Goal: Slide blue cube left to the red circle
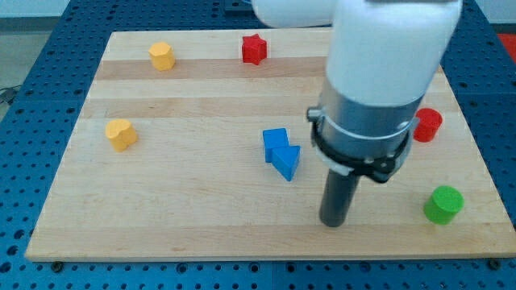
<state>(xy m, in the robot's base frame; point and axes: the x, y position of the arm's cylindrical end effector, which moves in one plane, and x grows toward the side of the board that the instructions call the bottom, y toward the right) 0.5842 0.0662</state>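
The blue cube [275, 142] sits near the board's middle, touching a blue triangular block [286, 160] just below and to its right. The red circle [427, 125] is a red cylinder at the view's right, partly hidden behind the arm's body. My tip [333, 222] rests on the board near the view's bottom, to the right of and below both blue blocks, apart from them. It is left of and below the red circle.
A green cylinder [443, 205] stands at the lower right. A red star [254, 49] and a yellow hexagon [162, 55] sit near the top edge. A yellow heart-shaped block [121, 134] is at the left. The wooden board [177, 217] lies on a blue perforated table.
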